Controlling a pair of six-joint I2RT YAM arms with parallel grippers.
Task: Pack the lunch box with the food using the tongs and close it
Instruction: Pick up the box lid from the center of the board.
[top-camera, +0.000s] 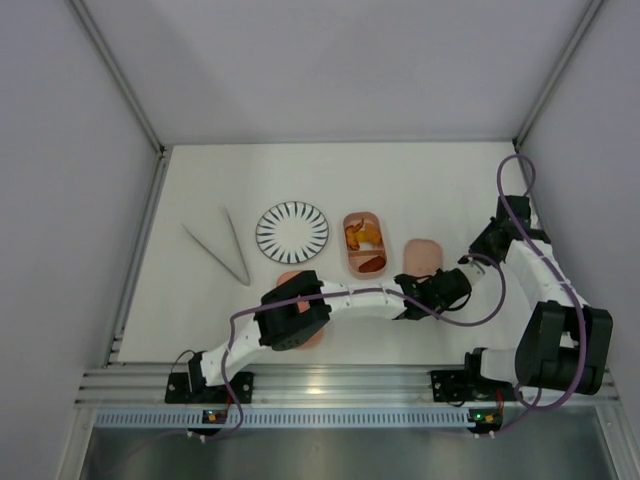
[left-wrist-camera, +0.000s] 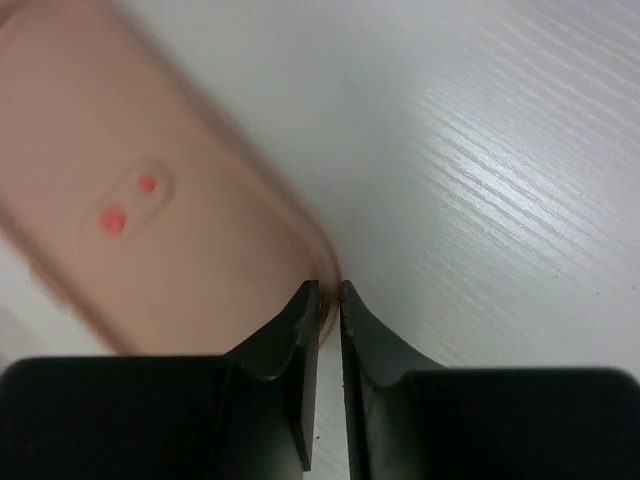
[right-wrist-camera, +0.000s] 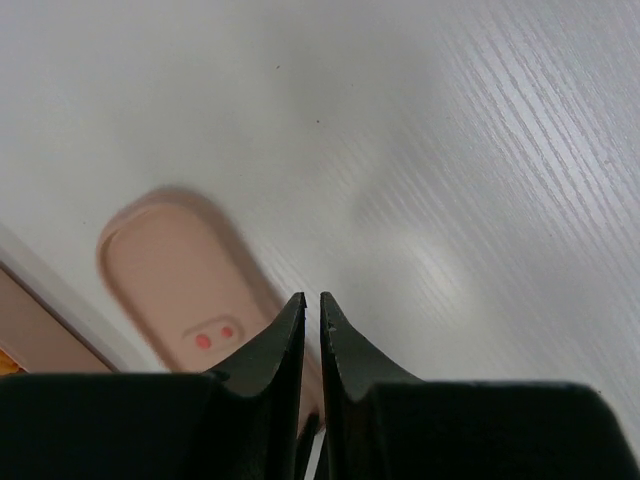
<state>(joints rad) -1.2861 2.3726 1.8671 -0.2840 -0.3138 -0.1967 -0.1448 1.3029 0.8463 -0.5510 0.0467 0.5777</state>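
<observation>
Food (top-camera: 365, 238), orange and brown, lies in the open tray (top-camera: 346, 240) of the lunch box at mid-worktop, just right of the striped plate (top-camera: 292, 232). The tongs (top-camera: 218, 246) lie well apart at far left, untouched. Just right of the tray, the red-spotted lid (top-camera: 422, 257) sits flat on the worktop (top-camera: 440, 190).

The step in hand looks like taking up that lid to close the box. The left end effector (left-wrist-camera: 328, 292) has its jaws drawn to a narrow slit on the rim of the lid's rounded end. The bite looks shallow, so a firm pinch and a slow, level lift would suit; otherwise the lid may pivot or slip out.

The left arm lies stretched low across the worktop from its base toward the right. The right end effector (right-wrist-camera: 311, 298), on an arm folded back with its elbow high, is closed to a slit and empty, near the same lid.
</observation>
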